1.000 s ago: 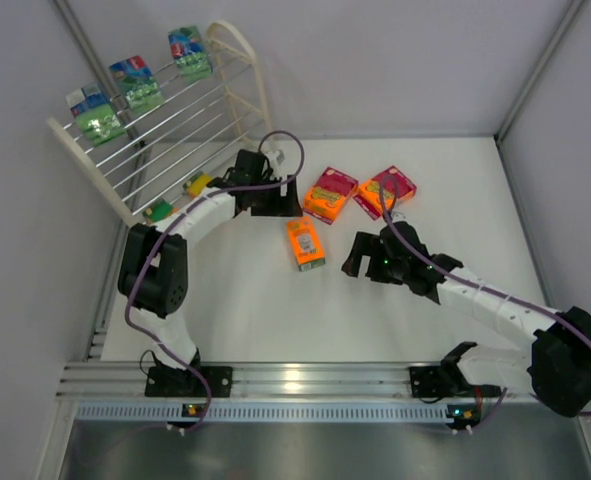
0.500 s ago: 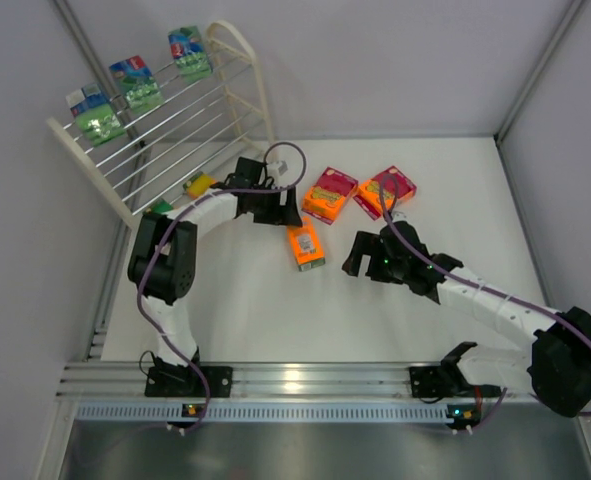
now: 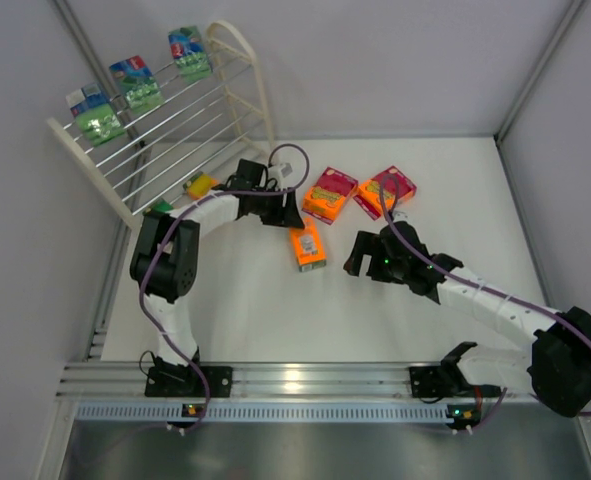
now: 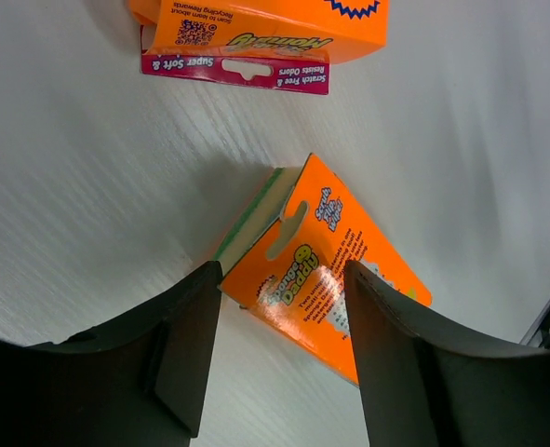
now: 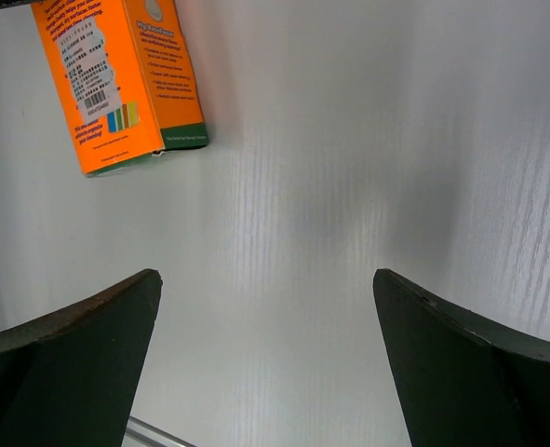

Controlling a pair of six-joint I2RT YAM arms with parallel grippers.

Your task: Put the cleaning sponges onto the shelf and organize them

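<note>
Step in hand, as judged: pickup of the single orange pack [image 4: 326,279] by the left gripper [image 4: 282,275] for transfer to the shelf [image 3: 240,60]. The jaws are seen partly open, nothing held. In the left wrist view the pack lies flat on the table [image 3: 255,300] between the fingers [image 4: 186,354], set diagonally to them. Its green-edged corner sits just beside the left fingertip, while its long body runs under and past the right finger. Whether either pad touches the wrapper cannot be told. Only the hang-tab end is straddled, so a closure here would probably catch thin card and film, not the sponge body. A better grip is expected if the wrist is turned to square the pads with the long edges and is moved toward the pack's middle before closing. The slippery wrap may let the pack pivot otherwise. Three green packs [image 3: 140,88] are noted on the top tier of the shelf, well apart from this work. Two magenta-labelled packs [image 3: 330,194] lie just beyond the target. The right gripper [image 5: 265,275] hangs fully open and empty over bare table nearby.
</note>
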